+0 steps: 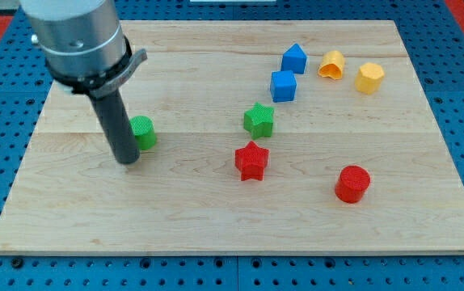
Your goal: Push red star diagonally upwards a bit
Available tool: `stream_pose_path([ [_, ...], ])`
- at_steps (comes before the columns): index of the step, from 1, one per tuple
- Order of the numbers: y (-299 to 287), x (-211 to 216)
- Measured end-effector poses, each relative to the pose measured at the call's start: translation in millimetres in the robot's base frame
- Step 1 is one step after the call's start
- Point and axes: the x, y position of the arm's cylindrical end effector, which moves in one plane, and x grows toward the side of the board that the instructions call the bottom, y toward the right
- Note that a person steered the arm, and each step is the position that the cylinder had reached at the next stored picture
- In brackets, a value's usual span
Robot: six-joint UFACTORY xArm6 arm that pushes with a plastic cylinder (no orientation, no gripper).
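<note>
The red star [251,160] lies on the wooden board [216,218] a little right of the middle. A green star [259,120] sits just above it. My tip [127,161] rests on the board far to the left of the red star, at about the same height in the view. The tip stands right beside a green cylinder [141,132], at its lower left; the rod hides part of that block's left side.
A red cylinder [352,183] lies at the lower right. Two blue blocks [294,58] [283,86] sit at the upper right. Two yellow blocks [331,64] [369,78] lie further right near the top edge.
</note>
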Motion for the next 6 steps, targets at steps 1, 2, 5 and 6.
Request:
stream_pose_path([
  [1, 62, 64],
  [2, 130, 64],
  [5, 196, 25],
  [6, 187, 1],
])
